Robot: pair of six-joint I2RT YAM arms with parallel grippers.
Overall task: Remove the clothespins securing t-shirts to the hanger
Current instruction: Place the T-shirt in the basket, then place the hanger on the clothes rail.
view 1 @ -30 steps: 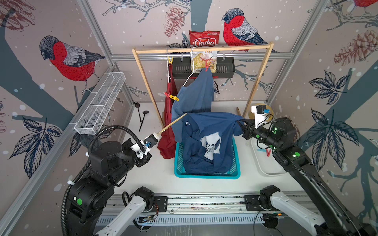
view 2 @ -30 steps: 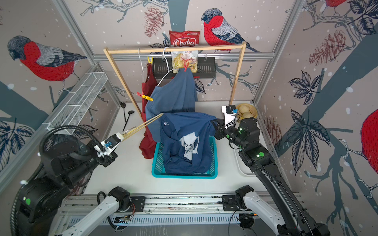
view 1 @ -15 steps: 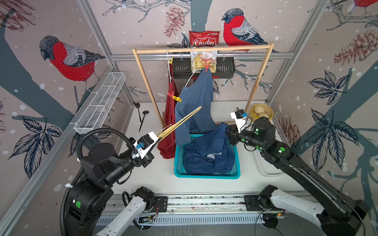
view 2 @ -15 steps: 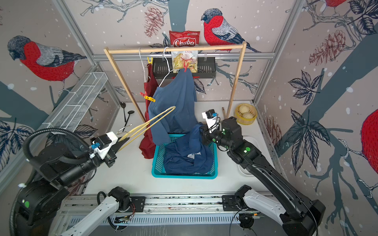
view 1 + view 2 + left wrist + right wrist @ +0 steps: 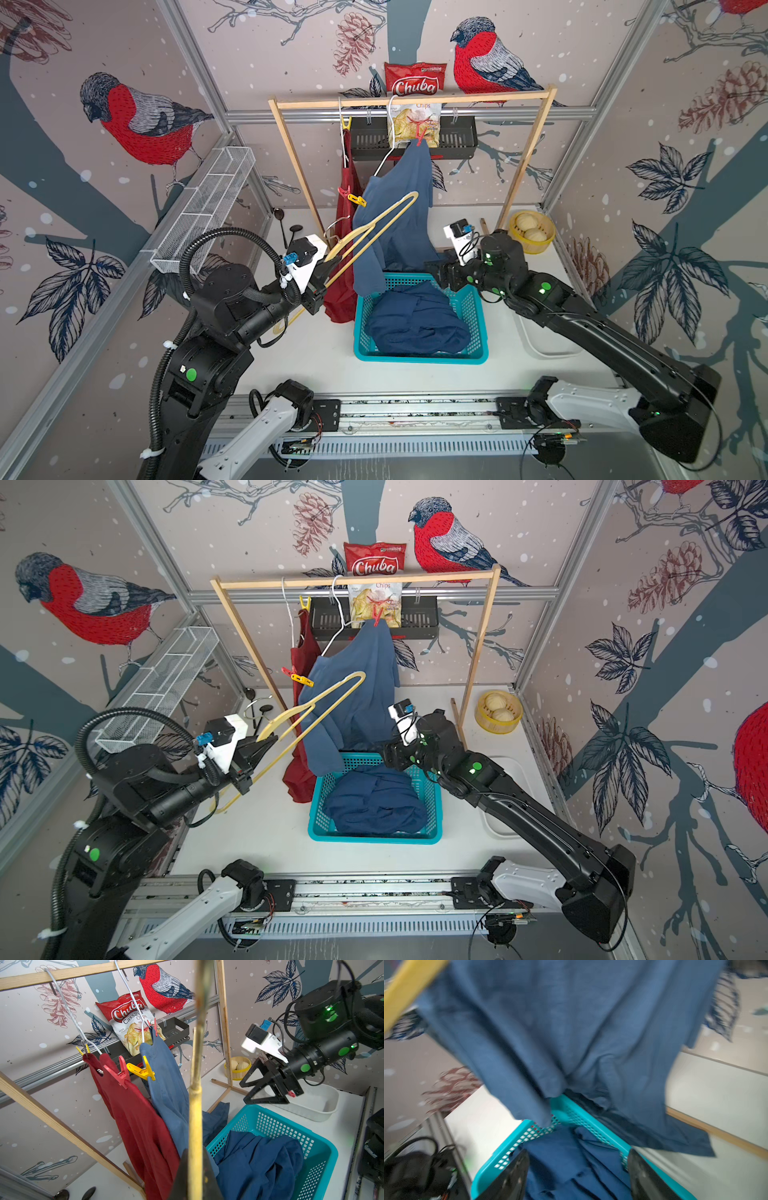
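While left claw (image 5: 330, 264) tight on bare hanger (image 5: 374, 226), right claw (image 5: 244, 1093) wide near crumpled navy t-shirt (image 5: 415, 324).

Wallpaper of red-breasted bullfinches (image 5: 145, 124), pinecones (image 5: 353, 43) and dark leaves (image 5: 669, 178) covers the walls (image 5: 270, 50) all round me. Aluminium posts (image 5: 199, 70) frame the far corners at eleven and one o'clock. A white wire shelf (image 5: 203, 208) hangs at ten o'clock; a wooden rail frame (image 5: 478, 95) stands at twelve on the white tabletop (image 5: 316, 365).

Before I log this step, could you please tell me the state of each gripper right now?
Left gripper: closed on the hanger.
Right gripper: open, holding nothing.
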